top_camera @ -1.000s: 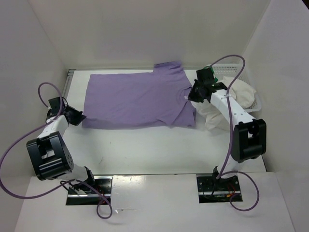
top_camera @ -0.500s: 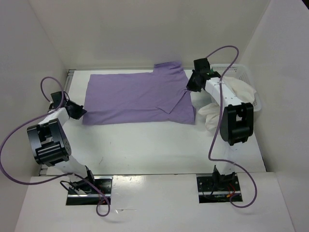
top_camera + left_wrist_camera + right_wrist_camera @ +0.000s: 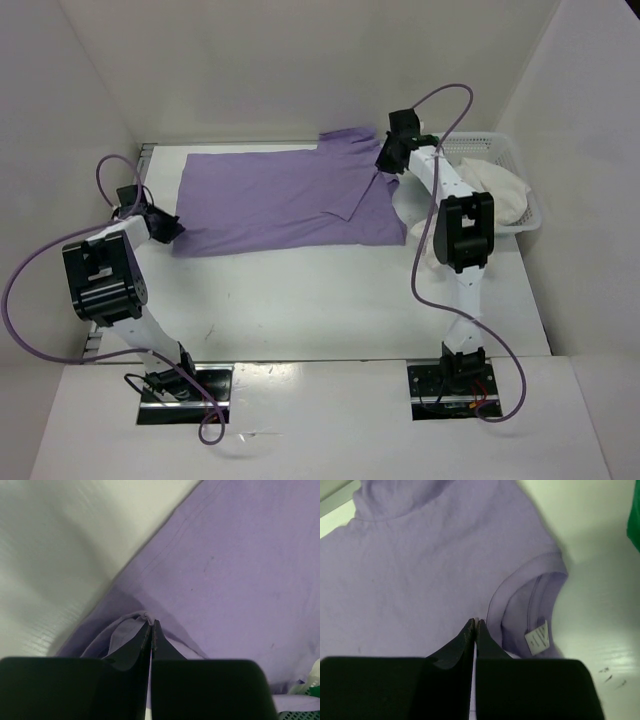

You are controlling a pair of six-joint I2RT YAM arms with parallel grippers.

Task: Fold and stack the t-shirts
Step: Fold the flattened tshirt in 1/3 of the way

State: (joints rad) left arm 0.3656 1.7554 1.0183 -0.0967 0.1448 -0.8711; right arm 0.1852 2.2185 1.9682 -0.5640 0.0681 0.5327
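White desk (image 3: 300, 300) bearing the lavender t-shirt (image 3: 270, 195) across its far half: left jaws clamp its near hem corner, right jaws clamp cloth beside the collar (image 3: 520, 576), now drawn farther back, so a lengthwise fold begins.

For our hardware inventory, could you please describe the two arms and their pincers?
The left arm and right arm have white links and boxy black joint housings, each trailing a looping purple cable. The left pincer and right pincer have black fingers tapering to thin tips.
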